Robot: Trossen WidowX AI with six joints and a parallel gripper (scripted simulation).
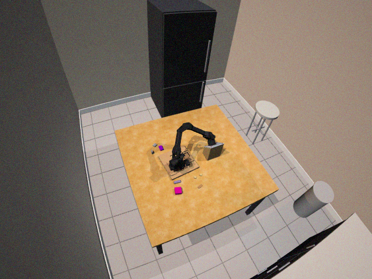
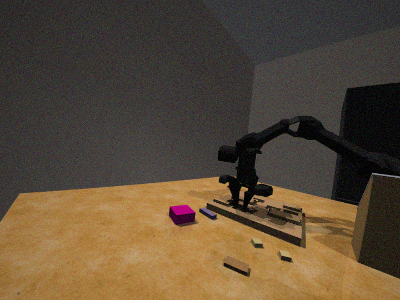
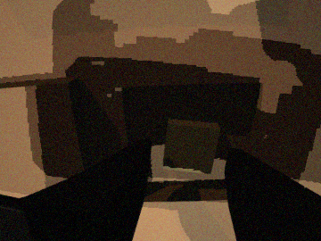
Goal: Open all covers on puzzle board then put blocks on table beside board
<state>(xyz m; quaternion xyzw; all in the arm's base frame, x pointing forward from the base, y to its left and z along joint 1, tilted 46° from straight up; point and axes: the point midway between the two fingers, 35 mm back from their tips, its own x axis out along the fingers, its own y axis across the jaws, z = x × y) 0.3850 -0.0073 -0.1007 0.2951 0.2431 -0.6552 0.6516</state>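
Note:
The tan puzzle board (image 1: 194,165) (image 2: 258,224) lies on the table, with raised strips and covers on top; arm and shadow hide much of it, and I cannot tell each cover's state. My gripper (image 2: 240,208) is partly open, fingers pointing down at the board's near left part. In the wrist view a small dim yellow-green block (image 3: 192,145) sits in a well between the fingertips, with gaps beside it. On the table lie a lilac block (image 1: 177,181) (image 2: 207,213), a pale yellow block (image 1: 195,177) (image 2: 256,242), another pale yellow block (image 1: 200,174) (image 2: 284,255) and a tan block (image 1: 200,186) (image 2: 236,264).
A magenta box (image 1: 177,190) (image 2: 182,214) stands just left of the lilac block. A purple block (image 1: 161,148) and two small grey pieces (image 1: 155,144) (image 1: 152,152) lie off the board's far left corner. The arm's grey pedestal (image 1: 214,151) (image 2: 379,223) stands right of the board.

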